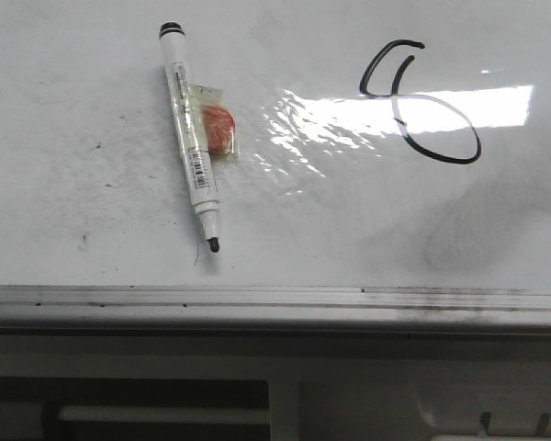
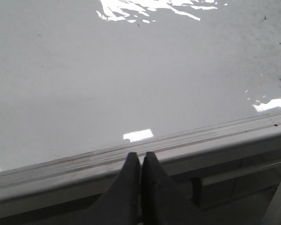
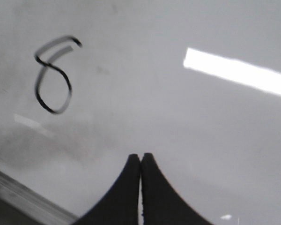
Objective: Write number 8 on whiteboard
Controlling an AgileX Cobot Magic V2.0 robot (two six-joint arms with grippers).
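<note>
Whiteboard (image 1: 92, 184) bearing number 8 (image 1: 421, 103), marker (image 1: 191, 138) lying uncapped, left claw (image 2: 140, 161) clenched empty, right claw (image 3: 140, 161) likewise

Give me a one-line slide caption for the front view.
Uncapped marker lies on the whiteboard, left of a lopsided hand-drawn number 8.

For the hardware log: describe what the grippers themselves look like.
Only fingertips show. The left gripper and right gripper each have two matte black fingers, broad at the base and curving to narrow points. No cables, markings or arm links visible.
</note>
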